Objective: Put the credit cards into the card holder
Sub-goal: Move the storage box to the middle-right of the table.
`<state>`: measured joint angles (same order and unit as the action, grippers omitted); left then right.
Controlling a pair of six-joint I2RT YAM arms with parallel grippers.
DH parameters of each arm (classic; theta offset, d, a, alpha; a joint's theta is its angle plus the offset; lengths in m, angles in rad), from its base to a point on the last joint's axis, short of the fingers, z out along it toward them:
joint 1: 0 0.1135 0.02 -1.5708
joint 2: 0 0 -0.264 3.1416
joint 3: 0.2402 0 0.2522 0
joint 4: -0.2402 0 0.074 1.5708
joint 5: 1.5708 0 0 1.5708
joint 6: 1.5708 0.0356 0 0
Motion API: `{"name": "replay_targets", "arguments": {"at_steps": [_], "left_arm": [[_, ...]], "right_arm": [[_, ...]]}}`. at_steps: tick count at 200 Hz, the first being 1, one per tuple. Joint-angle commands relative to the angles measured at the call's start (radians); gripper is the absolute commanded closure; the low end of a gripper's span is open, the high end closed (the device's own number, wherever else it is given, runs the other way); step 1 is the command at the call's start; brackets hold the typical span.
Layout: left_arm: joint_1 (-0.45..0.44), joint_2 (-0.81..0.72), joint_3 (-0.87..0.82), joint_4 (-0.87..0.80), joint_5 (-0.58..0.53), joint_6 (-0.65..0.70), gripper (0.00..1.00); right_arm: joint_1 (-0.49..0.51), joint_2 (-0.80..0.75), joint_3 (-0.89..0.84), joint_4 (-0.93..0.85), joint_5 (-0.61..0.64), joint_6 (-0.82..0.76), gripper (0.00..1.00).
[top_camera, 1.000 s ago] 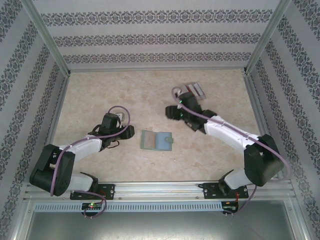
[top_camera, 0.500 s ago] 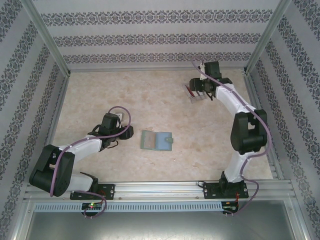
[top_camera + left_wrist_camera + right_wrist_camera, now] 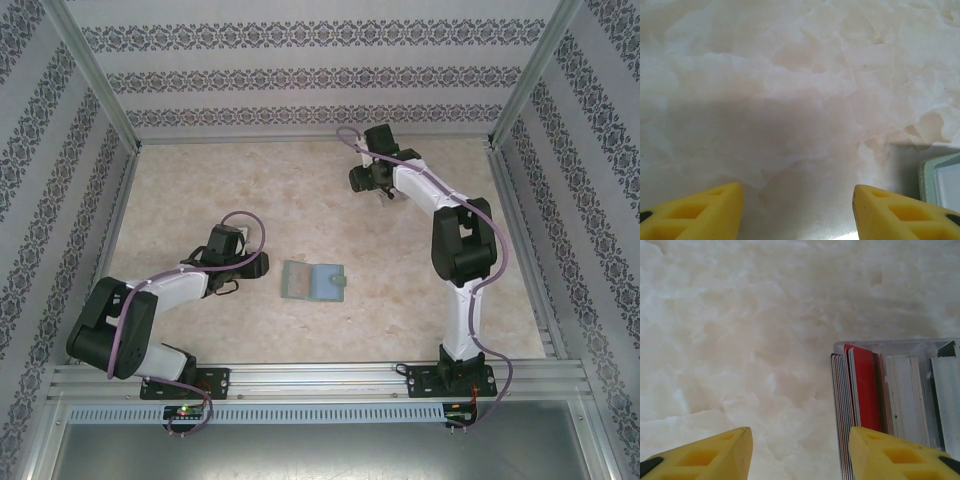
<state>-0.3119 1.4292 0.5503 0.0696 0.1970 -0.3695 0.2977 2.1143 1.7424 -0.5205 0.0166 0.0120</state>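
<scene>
The card holder lies open and flat on the table, grey-blue with a tab on its right side. Its corner shows at the right edge of the left wrist view. My left gripper rests just left of it, open and empty. The credit cards stand on edge in a clear tray, a red one facing out and several thin ones beside it. My right gripper is open above the tray's left end, its right finger over the cards. It reaches to the far back of the table.
Patterned walls and metal posts enclose the marble table. White dividers or cards fill the rest of the tray. Bare table lies between the wallet and the tray.
The right arm swung from mid-table to the back, then shifted left so its gripper sits over the tray. The left arm and the wallet stayed put.
</scene>
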Motion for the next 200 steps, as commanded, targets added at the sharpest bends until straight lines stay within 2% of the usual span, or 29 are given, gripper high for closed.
{"name": "replay_targets", "arguments": {"at_steps": [1,63,82,109,160,200], "left_arm": [[0.006,0.019,0.032,-0.022,0.016,0.004,0.40],[0.005,0.067,0.050,-0.016,0.062,-0.004,0.41],[0.006,0.072,0.054,-0.022,0.058,-0.003,0.41],[0.006,0.082,0.058,-0.018,0.076,-0.005,0.43],[0.005,0.100,0.066,-0.021,0.089,-0.006,0.43],[0.007,0.136,0.082,-0.029,0.115,-0.011,0.44]], "right_arm": [[-0.002,0.029,0.043,-0.055,0.130,-0.052,0.44],[0.008,0.088,0.060,-0.082,0.176,-0.064,0.46],[0.012,0.099,0.069,-0.095,0.152,-0.058,0.55],[0.020,0.101,0.072,-0.104,0.185,-0.040,0.65],[0.043,0.048,0.053,-0.145,0.225,0.006,0.80],[0.077,-0.059,-0.051,-0.146,0.214,0.062,0.85]]}}
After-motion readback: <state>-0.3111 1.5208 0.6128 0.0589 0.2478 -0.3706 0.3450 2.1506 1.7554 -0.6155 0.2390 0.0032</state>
